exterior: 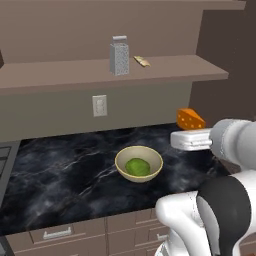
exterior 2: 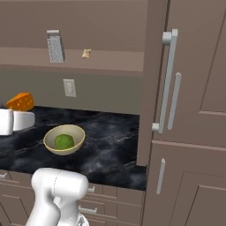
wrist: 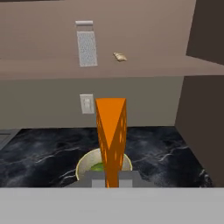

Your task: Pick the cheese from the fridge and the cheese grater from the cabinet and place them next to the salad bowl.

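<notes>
A small orange wedge of cheese (wrist: 111, 135) with darker holes on its sides is seen pinched between the two grey fingertips of the robot's gripper (wrist: 112, 178), the jaws pressed in against its lower end, and is held in the air above a black marble countertop (exterior: 65, 175) veined with white. In the hand view the wedge rises straight up from the fingers, with the rim of a round cream-coloured salad bowl (wrist: 83, 165) holding a green mound of salad visible just behind and below it. In the left base view the cheese (exterior: 190, 119) is carried to the right of the bowl (exterior: 139, 163) and farther back, clear of the counter, ahead of the white hand; in the right base view the same wedge (exterior 2: 20, 101) is shown at the left edge, above and left of the bowl (exterior 2: 64, 139). A small upright grey metal box grater (exterior: 119, 58), tapering upward with a loop handle on top, is left standing on the long flat brown shelf board of the wooden wall cabinet (exterior: 60, 75), well apart from the gripper. A small tan scrap (exterior: 142, 61) is seen lying on the same board, just to the right of the grater. A white wall socket (exterior: 99, 105) is set in the grey wall below the shelf, and a tall dark brown panelled column (exterior 2: 190, 88) with long grey handles stands at the right end of the counter.
</notes>
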